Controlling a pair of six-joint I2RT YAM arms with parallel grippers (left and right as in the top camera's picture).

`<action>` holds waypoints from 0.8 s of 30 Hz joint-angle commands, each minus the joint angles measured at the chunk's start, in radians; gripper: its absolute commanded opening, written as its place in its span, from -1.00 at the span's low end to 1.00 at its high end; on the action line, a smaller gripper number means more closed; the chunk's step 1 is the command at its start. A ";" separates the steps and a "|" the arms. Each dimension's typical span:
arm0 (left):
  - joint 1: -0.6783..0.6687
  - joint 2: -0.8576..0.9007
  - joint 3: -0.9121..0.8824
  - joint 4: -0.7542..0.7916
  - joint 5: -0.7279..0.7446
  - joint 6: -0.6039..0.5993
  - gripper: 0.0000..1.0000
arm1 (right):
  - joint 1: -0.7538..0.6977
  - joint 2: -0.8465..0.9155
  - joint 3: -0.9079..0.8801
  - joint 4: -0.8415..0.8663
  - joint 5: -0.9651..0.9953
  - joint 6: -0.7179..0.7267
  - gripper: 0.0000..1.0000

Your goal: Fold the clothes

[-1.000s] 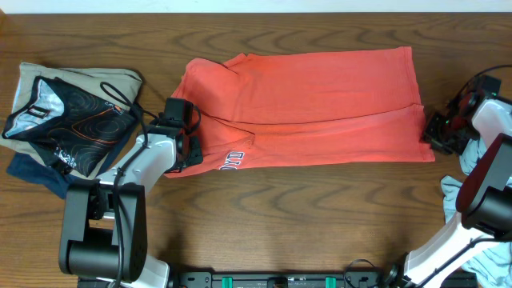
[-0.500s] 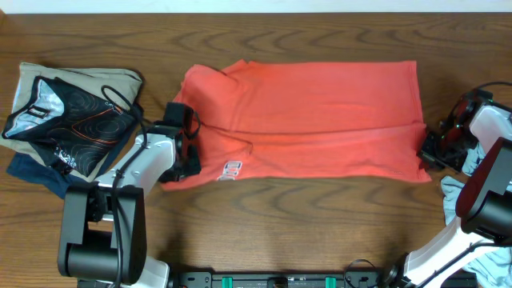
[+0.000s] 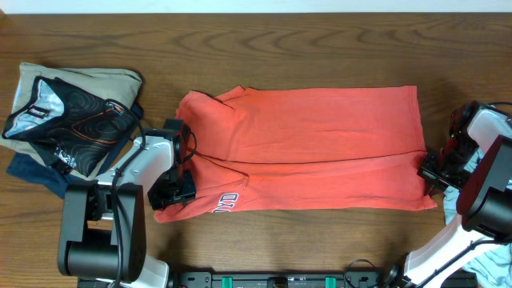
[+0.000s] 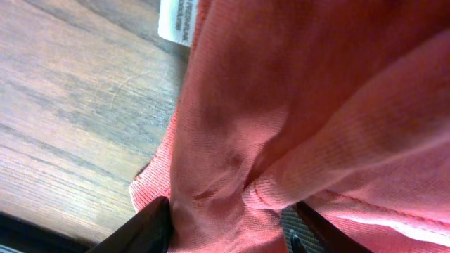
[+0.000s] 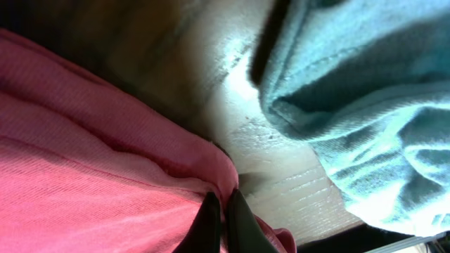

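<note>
Lying across the middle of the worktop (image 3: 320, 232), the coral-red T-shirt (image 3: 320, 144) runs lengthwise from 9 o'clock to 3 o'clock. You can see it doubled over on itself, with a long crease slanting along its lower half. Its navy-and-white lettering (image 3: 226, 202) peeks out at the 7 o'clock corner, partly tucked under a fold. From your left wrist camera, the white neck tag (image 4: 176, 21) shows at the top edge, against the wood.

Your left pincer (image 3: 178, 190) sits at the shirt's 8 o'clock corner. A thick bunch of red cloth fills the gap between its dark fingers (image 4: 140, 228), which are part open over the shirt there. Your right pincer (image 3: 432, 170) is at the shirt's 4 o'clock corner. Its fingers (image 5: 207, 225) are pressed tight together on the thin red edge of the cloth.

Just beside that right pincer, toward 4 o'clock on the worktop, lies the pale grey-blue shirt (image 5: 351, 105), crumpled and partly hidden by the arm in the overhead view. Well apart, at 9 to 10 o'clock on the worktop, you have a pile of garments (image 3: 68, 120). It has a tan piece at the back, a black one with orange contour lines on top, and a navy one underneath.
</note>
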 commanded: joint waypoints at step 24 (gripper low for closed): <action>0.006 -0.209 0.284 0.182 0.138 0.138 0.41 | -0.001 -0.467 0.021 0.256 -0.415 -0.170 0.43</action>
